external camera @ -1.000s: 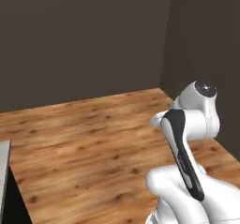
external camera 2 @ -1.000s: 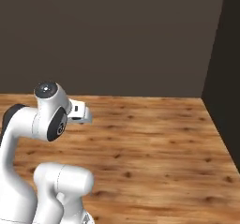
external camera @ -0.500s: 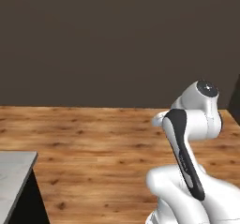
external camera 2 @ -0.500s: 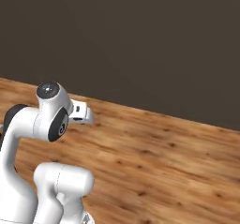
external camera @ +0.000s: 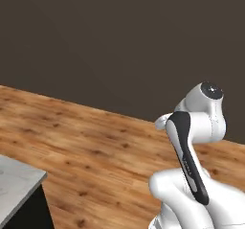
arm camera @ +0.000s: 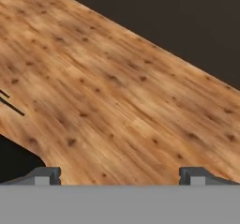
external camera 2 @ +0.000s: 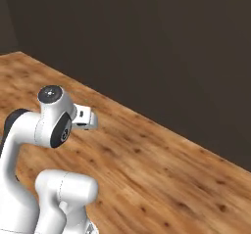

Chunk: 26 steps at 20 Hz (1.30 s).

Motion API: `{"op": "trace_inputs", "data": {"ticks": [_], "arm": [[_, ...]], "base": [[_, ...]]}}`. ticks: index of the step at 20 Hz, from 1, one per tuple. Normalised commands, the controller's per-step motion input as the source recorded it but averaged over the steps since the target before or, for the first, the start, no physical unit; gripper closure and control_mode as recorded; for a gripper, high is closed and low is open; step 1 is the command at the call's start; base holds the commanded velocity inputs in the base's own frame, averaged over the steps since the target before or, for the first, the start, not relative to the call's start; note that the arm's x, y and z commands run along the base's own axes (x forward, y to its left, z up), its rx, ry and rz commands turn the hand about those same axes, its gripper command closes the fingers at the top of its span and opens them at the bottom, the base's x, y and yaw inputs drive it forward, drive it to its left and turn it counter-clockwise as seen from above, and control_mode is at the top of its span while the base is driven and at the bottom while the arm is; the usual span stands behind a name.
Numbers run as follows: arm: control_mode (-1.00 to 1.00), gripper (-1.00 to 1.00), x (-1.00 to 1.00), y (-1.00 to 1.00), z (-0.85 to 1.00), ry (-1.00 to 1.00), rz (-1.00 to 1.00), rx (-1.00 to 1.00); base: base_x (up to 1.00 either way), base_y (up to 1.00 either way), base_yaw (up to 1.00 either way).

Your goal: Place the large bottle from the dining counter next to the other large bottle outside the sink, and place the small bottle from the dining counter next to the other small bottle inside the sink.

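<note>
A broad wooden floor [external camera: 95, 142] spreads across the left base view, warm knotted planks running up to a dark wall [external camera: 119, 41] whose foot cuts a slanting line from left to right. The right base view has the same floor [external camera 2: 162, 179] stretching bare to the wall [external camera 2: 162, 47], with wide open room ahead and to the right of the arm. The white arm [external camera: 191, 175] sits folded and upright at the lower right of the left base view, its hand jutting forward from the shoulder mass. Down in the lower left corner a pale marble slab on a dark base pokes in, the dining counter [external camera: 16, 182], just its corner edge showing, near the robot but apart from it. In the hand view the gripper [arm camera: 119, 175] looks down over plain planks, its two dark fingertips [arm camera: 44, 175] standing wide apart with nothing between them, and a dark shape [arm camera: 14, 160] edges in at the lower left.
</note>
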Motion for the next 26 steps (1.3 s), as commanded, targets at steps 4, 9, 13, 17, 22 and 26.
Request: {"op": "trace_inputs", "data": {"ticks": [4, 9, 13, 17, 22, 26], "arm": [[1.00, -1.00, 0.00, 0.00, 0.00, 0.00, 0.00, 0.00], [1.00, -1.00, 0.00, 0.00, 0.00, 0.00, 0.00, 0.00], [1.00, -1.00, 0.00, 0.00, 0.00, 0.00, 0.00, 0.00], [1.00, -1.00, 0.00, 0.00, 0.00, 0.00, 0.00, 0.00], [1.00, -1.00, 0.00, 0.00, 0.00, 0.00, 0.00, 0.00], [1.00, -1.00, 0.00, 0.00, 0.00, 0.00, 0.00, 0.00]], "base": [[1.00, -0.61, 0.59], [1.00, -0.64, 0.58], [1.00, -0.54, 0.60], [1.00, -0.51, 0.61], [1.00, -0.54, 0.60], [1.00, -0.55, 0.60]]}}
